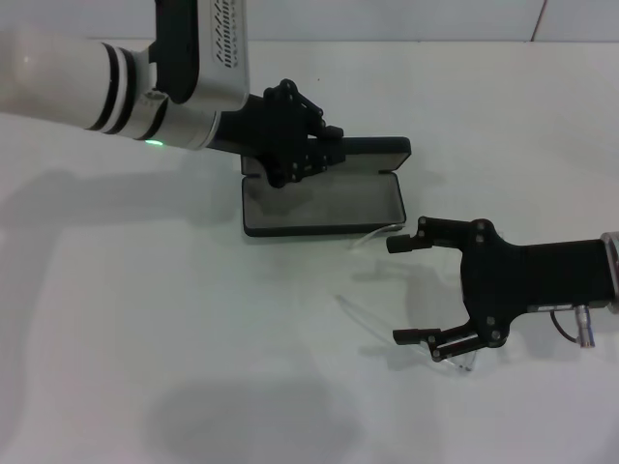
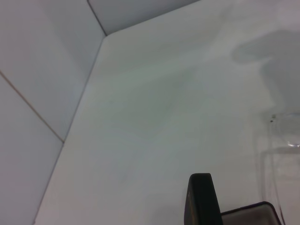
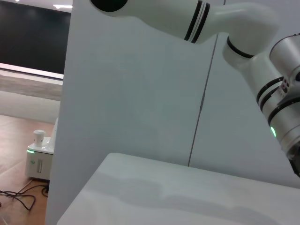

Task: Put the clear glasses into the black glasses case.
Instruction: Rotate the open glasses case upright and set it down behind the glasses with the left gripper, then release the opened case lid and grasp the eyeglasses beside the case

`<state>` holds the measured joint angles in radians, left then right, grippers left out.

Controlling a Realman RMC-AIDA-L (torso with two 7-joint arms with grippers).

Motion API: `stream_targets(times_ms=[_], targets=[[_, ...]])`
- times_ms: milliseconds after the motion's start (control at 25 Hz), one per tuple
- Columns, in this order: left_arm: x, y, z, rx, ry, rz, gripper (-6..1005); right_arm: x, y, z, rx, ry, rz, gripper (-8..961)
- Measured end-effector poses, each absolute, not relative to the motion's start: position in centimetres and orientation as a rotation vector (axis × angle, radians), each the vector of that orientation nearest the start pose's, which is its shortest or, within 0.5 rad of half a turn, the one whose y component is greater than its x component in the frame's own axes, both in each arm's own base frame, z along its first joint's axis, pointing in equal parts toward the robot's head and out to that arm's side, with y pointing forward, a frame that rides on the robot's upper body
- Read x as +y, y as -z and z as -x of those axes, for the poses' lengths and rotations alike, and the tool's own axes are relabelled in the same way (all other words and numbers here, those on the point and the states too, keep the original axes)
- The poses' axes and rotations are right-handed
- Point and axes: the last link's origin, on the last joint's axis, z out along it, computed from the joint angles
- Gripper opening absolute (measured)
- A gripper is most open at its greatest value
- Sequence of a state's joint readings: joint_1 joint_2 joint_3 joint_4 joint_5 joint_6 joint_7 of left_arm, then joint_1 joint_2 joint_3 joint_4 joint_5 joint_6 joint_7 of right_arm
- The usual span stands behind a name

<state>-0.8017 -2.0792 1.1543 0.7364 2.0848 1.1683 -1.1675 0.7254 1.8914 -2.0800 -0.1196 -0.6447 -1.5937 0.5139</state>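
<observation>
Black glasses case (image 1: 324, 201) open on white tabletop (image 1: 174, 329), left gripper (image 1: 308, 145) at its far-left rim, jaws partly open, clear glasses (image 1: 372, 280) lying near-right of case, right gripper (image 1: 411, 290) around them, jaws open.

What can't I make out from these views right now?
- Head view: the clear glasses are nearly invisible against the white table; whether the right gripper touches them is unclear.
- Head view: the left gripper hides the black glasses case hinge.
- Right wrist view: neither appears.
</observation>
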Motion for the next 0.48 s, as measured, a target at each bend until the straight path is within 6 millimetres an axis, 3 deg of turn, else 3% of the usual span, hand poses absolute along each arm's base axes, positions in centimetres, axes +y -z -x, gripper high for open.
stream_targets(times_ms=[360, 480], targets=[[40.8, 4.8, 16.3, 0.367, 0.085, 2.795, 379, 31.1, 3.6, -23.3, -0.336, -0.883, 2.879, 887], [40.6, 3.7, 16.0, 0.328, 0.211, 2.748, 501, 31.4, 3.3, -23.2, -0.308, -0.890, 2.864, 887]])
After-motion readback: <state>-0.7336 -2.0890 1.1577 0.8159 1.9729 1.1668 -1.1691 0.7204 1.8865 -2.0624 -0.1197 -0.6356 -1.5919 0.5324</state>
